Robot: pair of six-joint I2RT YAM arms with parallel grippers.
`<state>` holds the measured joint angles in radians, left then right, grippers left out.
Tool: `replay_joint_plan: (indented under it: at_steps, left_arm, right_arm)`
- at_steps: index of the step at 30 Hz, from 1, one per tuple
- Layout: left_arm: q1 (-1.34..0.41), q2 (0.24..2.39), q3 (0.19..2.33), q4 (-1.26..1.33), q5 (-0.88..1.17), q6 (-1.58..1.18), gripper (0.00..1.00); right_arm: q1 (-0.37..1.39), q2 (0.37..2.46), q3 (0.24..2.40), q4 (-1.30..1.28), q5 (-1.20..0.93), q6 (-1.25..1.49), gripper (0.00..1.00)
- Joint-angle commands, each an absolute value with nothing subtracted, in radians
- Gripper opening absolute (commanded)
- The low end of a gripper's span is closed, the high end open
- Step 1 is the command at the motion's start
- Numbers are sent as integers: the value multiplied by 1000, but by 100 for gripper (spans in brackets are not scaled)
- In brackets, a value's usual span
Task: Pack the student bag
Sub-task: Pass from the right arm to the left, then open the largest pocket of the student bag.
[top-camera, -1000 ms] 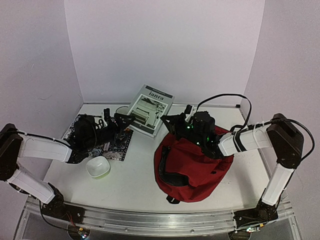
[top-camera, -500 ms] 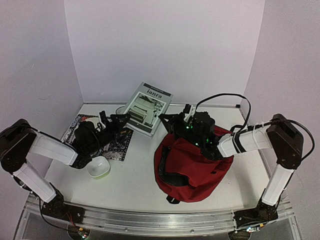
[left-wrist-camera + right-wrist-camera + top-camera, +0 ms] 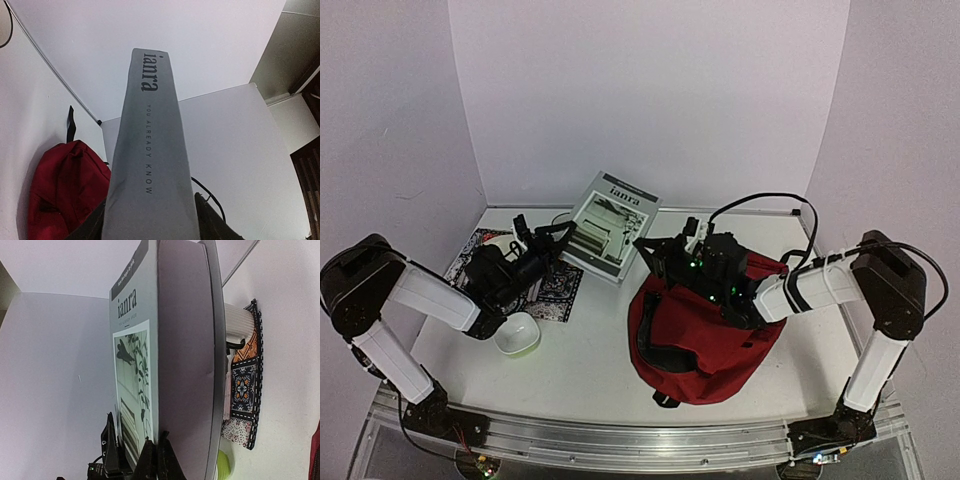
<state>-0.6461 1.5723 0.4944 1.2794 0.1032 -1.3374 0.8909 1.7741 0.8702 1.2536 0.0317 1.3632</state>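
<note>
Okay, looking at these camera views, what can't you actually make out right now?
Top view: the right arm covers the bag mouth; open or zipped, unclear.
Left wrist view: the bottom edge cuts off the left gripper around the book; clamped or not, unclear.
Right wrist view: the book hides part of the mug.

White arm links (image 3: 430, 295), black joints (image 3: 350, 282), black cable (image 3: 770, 197), possibly green lights (image 3: 695, 265)

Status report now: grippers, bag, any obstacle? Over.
Left gripper around book spine, grip unclear; right gripper shut on book cover. Bag lying by, book outside. Right arm over bag.
</note>
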Motion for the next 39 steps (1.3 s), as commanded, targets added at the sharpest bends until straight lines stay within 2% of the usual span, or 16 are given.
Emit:
replay_joint_plan:
  at_steps: [1, 4, 9, 13, 17, 22, 27, 32, 39]
  left_arm:
    - [-638, 1562, 482, 1347, 103, -1341, 47]
    - [-631, 1555, 468, 1347, 102, -1344, 40]
    - [-604, 1553, 443, 1346, 113, -1353, 39]
    - [-576, 1546, 424, 1345, 127, -1348, 38]
    - [-539, 1543, 415, 1336, 162, -1346, 39]
    - [-480, 1565, 425, 1302, 248, -1373, 40]
    - [-437, 1593, 453, 1270, 338, -1387, 40]
    - [-410, 1597, 471, 1228, 408, -1383, 40]
    - [-391, 1523, 498, 1052, 428, -1319, 41]
  right_arm:
    - [896, 1725, 863, 1365, 42, 1337, 0]
    - [896, 1716, 858, 1347, 44, 1306, 3]
    - [896, 1666, 870, 1163, 30, 1195, 17]
    - [891, 1585, 919, 847, 26, 1019, 34]
    - [891, 1550, 1070, 388, 12, 792, 52]
    - [916, 1522, 1186, -9, 77, 558, 64]
    - [1008, 1543, 1320, -330, 209, 353, 73]
    - [1109, 1598, 1412, -543, 284, 227, 78]
    - [1253, 1666, 1425, -660, 454, 146, 83]
